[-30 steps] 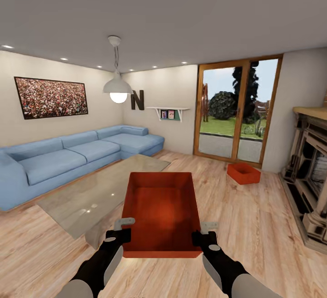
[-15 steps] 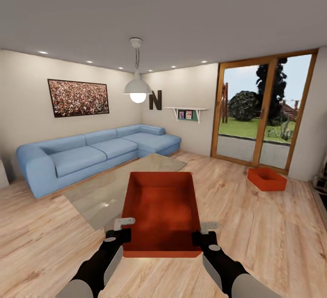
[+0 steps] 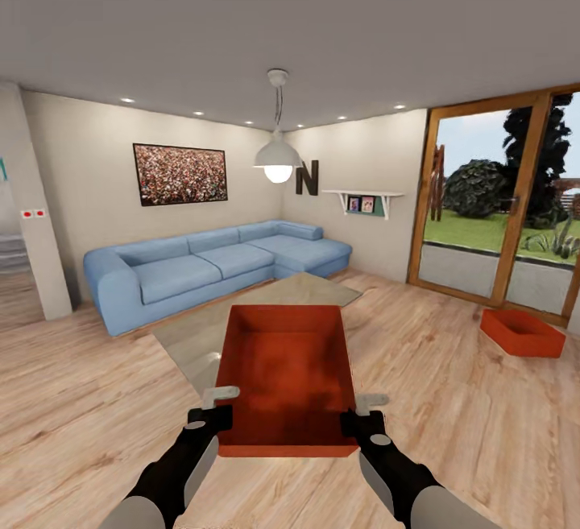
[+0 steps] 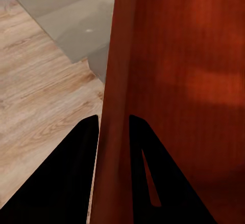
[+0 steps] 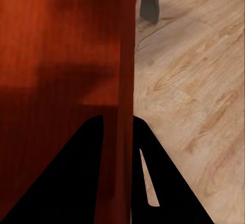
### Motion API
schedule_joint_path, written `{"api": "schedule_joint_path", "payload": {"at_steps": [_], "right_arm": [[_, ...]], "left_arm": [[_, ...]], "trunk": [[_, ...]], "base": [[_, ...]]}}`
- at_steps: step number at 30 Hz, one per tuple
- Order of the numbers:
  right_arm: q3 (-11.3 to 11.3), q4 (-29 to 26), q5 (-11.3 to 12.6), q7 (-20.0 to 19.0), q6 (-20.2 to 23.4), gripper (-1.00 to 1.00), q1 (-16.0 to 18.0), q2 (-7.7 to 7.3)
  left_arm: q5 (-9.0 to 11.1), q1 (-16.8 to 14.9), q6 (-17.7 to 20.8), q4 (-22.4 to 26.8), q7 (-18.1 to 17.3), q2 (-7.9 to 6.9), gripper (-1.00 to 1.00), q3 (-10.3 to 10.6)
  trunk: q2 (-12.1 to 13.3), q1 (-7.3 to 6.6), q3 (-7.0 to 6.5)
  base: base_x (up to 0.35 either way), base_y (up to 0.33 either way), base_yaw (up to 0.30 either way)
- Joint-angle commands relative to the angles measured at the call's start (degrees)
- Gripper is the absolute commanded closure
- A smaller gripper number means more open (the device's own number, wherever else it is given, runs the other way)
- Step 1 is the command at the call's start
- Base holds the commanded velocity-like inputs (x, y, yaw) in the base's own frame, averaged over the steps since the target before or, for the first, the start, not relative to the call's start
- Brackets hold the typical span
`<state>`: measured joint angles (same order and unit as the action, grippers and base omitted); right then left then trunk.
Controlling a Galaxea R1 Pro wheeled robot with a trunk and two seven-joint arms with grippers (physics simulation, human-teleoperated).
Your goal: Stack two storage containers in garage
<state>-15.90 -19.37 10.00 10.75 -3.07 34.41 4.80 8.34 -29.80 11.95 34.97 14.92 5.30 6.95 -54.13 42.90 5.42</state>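
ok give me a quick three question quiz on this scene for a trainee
1. True or false: each gripper clamps a side wall of the carried bin.
2. Where is the second bin? A) on the sofa B) on the wood floor by the glass door C) on the glass table
3. Fill in: the left gripper has one finger inside the bin and one ____.

Key: 1 true, seen for the right gripper too. 2 B. 3 outside.
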Motion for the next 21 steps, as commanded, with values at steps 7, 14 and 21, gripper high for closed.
{"api": "schedule_joint_path", "payload": {"at_steps": [7, 14, 21], "right_arm": [[-0.63, 0.12, 1.19, 0.4, -0.2, 1.0, 0.05, -0.09], [-0.65, 0.12, 1.26, 0.41, -0.22, 1.0, 0.05, -0.07], [-0.7, 0.13, 1.31, 0.32, -0.25, 1.0, 0.05, -0.06]], "left_arm": [[-1.23, -0.08, 0.44, 0.27, 2.11, -0.12, 1.0, 0.06], [-1.23, -0.08, 0.44, 0.27, 2.1, -0.12, 1.0, -0.01], [-1.23, -0.08, 0.44, 0.27, 2.12, -0.13, 1.0, -0.01]], "trunk": [[-0.07, 0.01, 0.09], [-0.07, 0.01, 0.09], [-0.07, 0.01, 0.09]], "base": [[0.0, 0.0, 0.27], [0.0, 0.0, 0.27], [0.0, 0.0, 0.27]]}}
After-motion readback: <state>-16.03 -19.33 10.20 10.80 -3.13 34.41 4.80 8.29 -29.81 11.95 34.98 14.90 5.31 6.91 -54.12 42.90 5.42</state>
